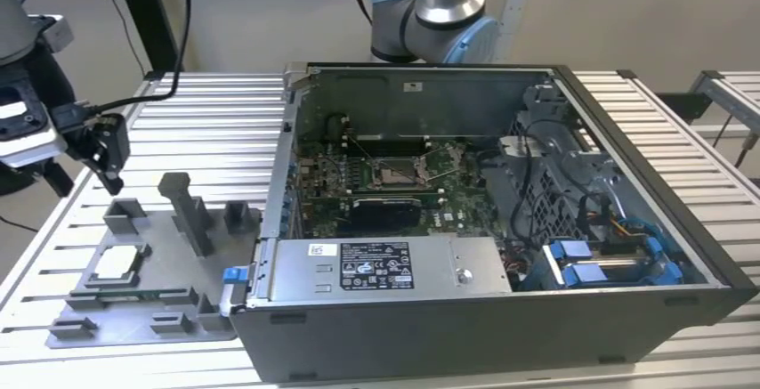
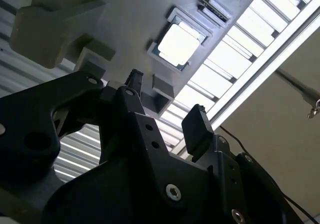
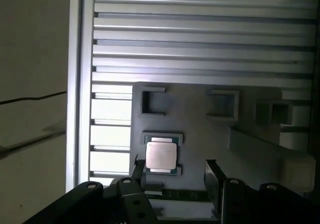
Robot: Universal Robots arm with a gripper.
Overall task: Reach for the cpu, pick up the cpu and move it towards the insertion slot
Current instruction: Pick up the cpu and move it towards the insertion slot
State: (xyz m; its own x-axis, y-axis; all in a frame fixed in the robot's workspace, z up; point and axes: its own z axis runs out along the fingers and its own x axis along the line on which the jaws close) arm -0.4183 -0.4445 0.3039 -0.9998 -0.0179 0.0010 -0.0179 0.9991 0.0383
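Note:
The cpu is a small silvery square lying flat in a recess of the grey fixture plate, at the exterior view's left. My gripper hangs above the plate's far end, apart from the chip. Both wrist views show the cpu just beyond the fingertips. The gripper is open, with nothing between its black fingers. The insertion slot, a silver-framed socket with a dark centre, sits on the green board inside the open computer case.
The open computer case takes up the table's middle and the exterior view's right. Tall grey fixture blocks stand on the plate beside the cpu. The slatted metal table ends close to the plate. Part of a second arm shows behind the case.

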